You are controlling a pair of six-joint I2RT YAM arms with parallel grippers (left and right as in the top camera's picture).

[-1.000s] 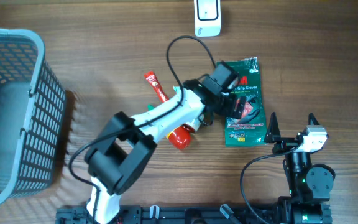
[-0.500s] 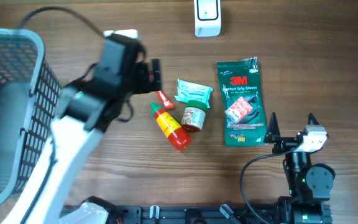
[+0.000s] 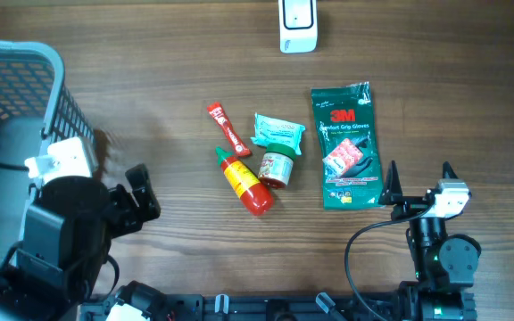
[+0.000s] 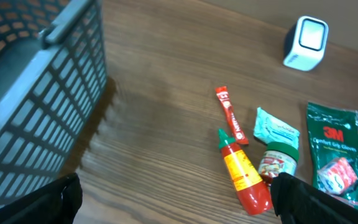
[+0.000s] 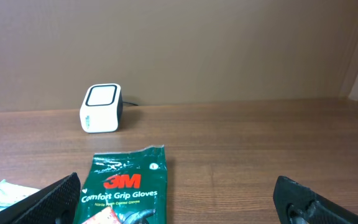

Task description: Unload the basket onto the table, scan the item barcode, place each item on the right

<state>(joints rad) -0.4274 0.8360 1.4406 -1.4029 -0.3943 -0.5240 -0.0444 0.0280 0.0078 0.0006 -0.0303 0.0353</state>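
Left gripper [image 3: 141, 198] is spread wide open with nothing in it, raised high on the left side just beside the blue-grey wire basket [image 3: 61, 67]. Right gripper [image 3: 418, 171] is fully open too and empty, sitting near the lower right corner of the 3M Comfort Grip Gloves pack [image 3: 346, 147]. That pack lies flat on the wooden table [image 3: 168, 71]. To its left there's a little cluster: teal packet [image 3: 279, 131], small green-lidded jar [image 3: 277, 167], red sauce bottle [image 3: 244, 183] and thin red sachet [image 3: 225, 129]. The white barcode scanner [image 3: 298, 22] stands at the far edge, well apart from all of them.
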